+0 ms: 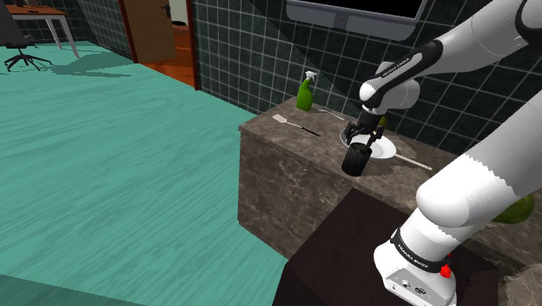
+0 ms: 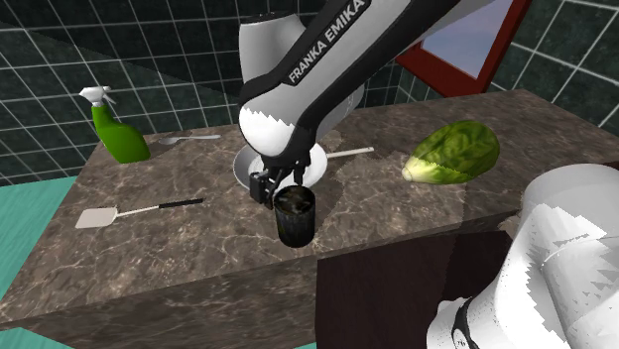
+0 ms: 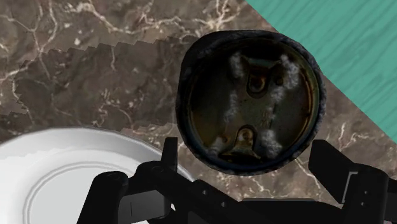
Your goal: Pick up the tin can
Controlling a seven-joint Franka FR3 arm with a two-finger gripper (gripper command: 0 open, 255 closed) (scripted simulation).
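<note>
The tin can [image 2: 296, 218] is a dark, blackish cylinder standing upright on the brown marble counter [image 2: 198, 248], close to its front edge. It also shows below the hand [image 1: 355, 162], and its round lid [image 3: 251, 102] faces the wrist camera. My gripper [image 2: 282, 191] hangs above and a little behind the can, fingertips at about rim height. The fingers stand apart, one on each side of the can's top [image 3: 248, 162], and neither visibly presses on it. In the shoulder view the gripper [image 1: 364, 142] sits just above the can.
A white plate [image 2: 246, 171] lies right behind the can. A green spray bottle [image 2: 120, 135], a flat spatula [image 2: 119, 211] and a spoon [image 2: 194, 139] lie toward the second exterior view's left, a lettuce head [image 2: 454, 155] to its right. Tiled wall behind; teal floor below the counter edge.
</note>
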